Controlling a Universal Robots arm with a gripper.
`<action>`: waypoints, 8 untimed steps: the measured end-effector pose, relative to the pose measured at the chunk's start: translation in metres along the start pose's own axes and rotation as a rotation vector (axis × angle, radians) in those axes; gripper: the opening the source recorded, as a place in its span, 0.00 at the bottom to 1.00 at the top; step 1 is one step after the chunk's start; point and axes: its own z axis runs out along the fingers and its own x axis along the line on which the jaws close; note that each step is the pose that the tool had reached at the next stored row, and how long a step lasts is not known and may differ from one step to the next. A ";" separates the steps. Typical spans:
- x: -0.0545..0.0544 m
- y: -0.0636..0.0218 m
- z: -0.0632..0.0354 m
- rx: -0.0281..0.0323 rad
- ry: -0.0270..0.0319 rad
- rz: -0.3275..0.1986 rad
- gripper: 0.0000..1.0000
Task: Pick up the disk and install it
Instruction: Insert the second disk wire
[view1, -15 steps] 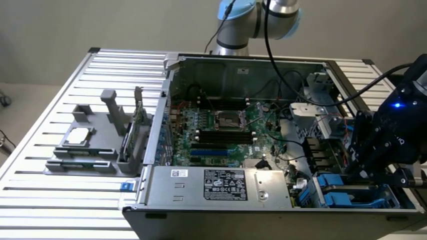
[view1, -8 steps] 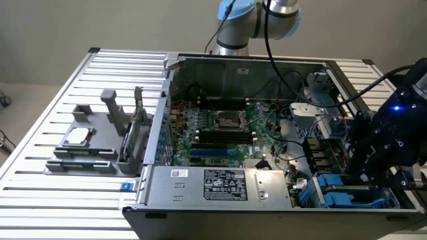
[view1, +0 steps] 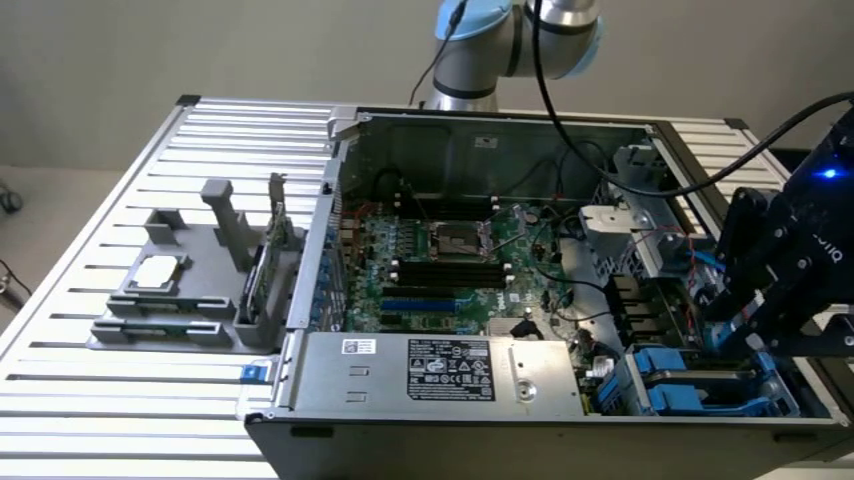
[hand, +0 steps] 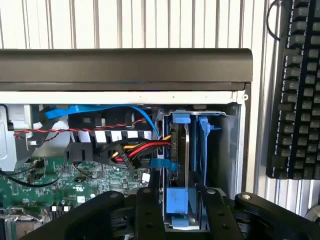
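The disk stands edge-up in its blue carrier inside the computer case's drive bay, between the claw fingers, which look spread. Judged: release cleanly, keeping straight so the carrier stays seated.

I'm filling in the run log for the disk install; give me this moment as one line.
stage: disk seated in drive bay | tool: straddling disk's blue carrier | case: open on table
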 end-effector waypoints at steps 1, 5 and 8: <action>0.000 -0.0015 -0.0022 0.0000 0.0001 0.000 0.37; 0.000 -0.0116 -0.0084 0.0000 0.0001 0.000 0.37; 0.000 -0.0209 -0.0105 -0.0001 0.0000 0.000 0.35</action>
